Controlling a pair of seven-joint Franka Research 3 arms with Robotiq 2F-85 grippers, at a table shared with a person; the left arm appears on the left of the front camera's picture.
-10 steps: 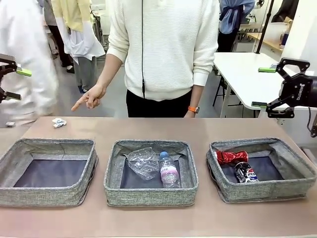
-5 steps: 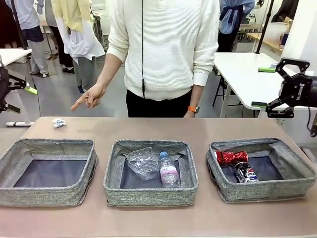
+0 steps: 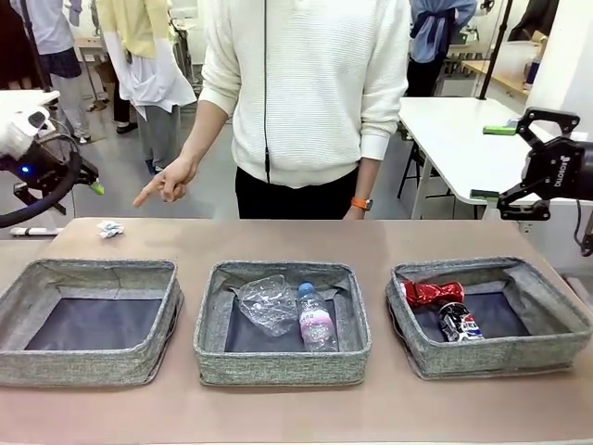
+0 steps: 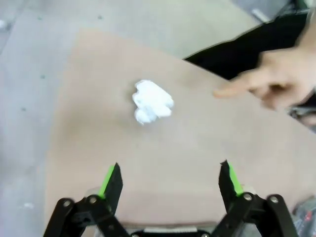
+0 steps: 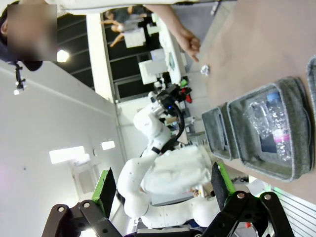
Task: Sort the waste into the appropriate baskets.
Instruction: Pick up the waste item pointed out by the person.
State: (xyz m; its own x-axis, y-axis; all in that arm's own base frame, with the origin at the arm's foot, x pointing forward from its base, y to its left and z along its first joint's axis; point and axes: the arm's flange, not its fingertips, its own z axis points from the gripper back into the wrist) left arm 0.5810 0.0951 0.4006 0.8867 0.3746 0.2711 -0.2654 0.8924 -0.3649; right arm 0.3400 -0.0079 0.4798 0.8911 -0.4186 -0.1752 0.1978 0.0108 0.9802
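Hovering my left pincer (image 4: 170, 180) wide open, empty, near table (image 3: 278, 243) far edge over one paper wad (image 4: 152, 101); three baskets (image 3: 93, 320).

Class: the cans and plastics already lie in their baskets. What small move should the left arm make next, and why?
Probably lower the open left gripper over the paper wad: it lies loose on the table, the person's hand points toward it, and the left basket holds nothing.

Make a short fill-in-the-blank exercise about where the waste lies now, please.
1. The small white paper wad lies on the ____, outside the bins.
2. The clear bottle with pink label and blue cap lies in the ____ grey woven-fabric bin.
3. The red bow-shaped drink can shares a bin with the dark blue ____ can.

Missing: table; middle; Pepsi
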